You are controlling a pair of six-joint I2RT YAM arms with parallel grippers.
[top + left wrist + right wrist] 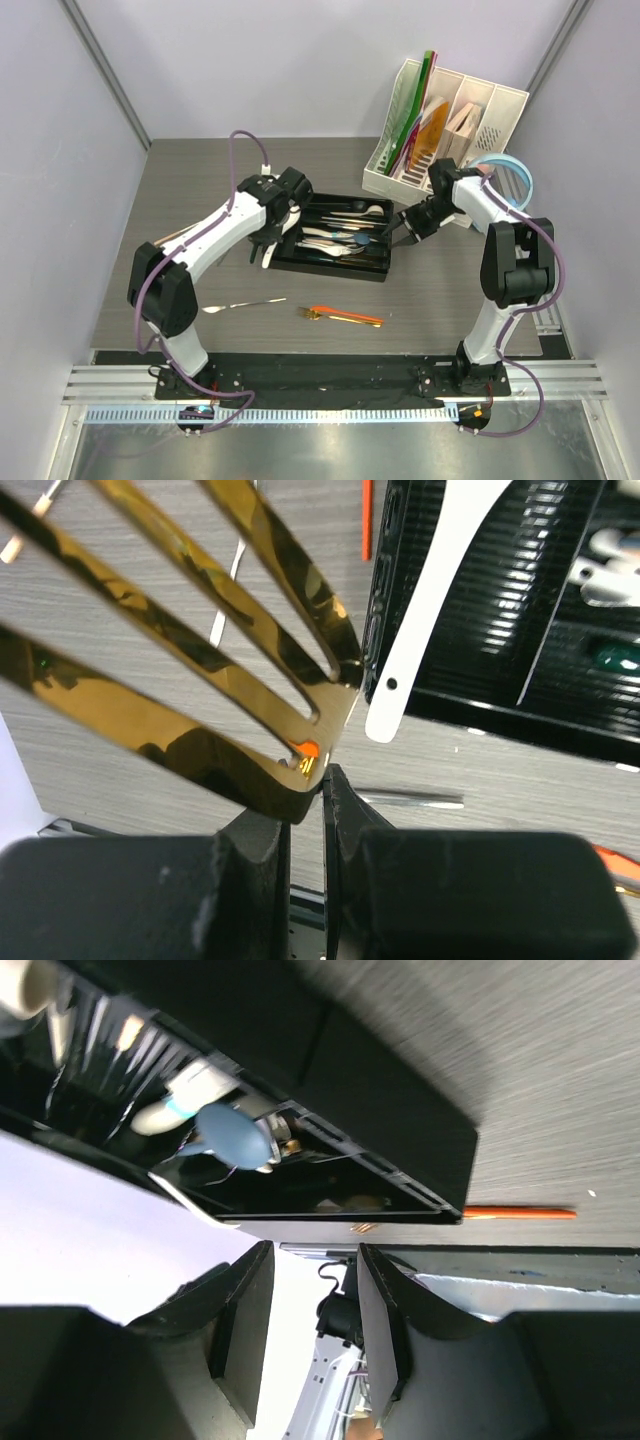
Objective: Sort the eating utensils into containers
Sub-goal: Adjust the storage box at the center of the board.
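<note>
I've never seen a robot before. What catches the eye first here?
A shiny gold metal fork fills the left wrist view, clamped in the left pincer beside the shallow black plastic cutlery tray. From above, a white slotted desk organiser holding bright folders stands at the table's far right corner.

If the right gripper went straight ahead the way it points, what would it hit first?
Probably the end wall of the black tray, right ahead of the open right gripper, though depth is hard to judge.
</note>
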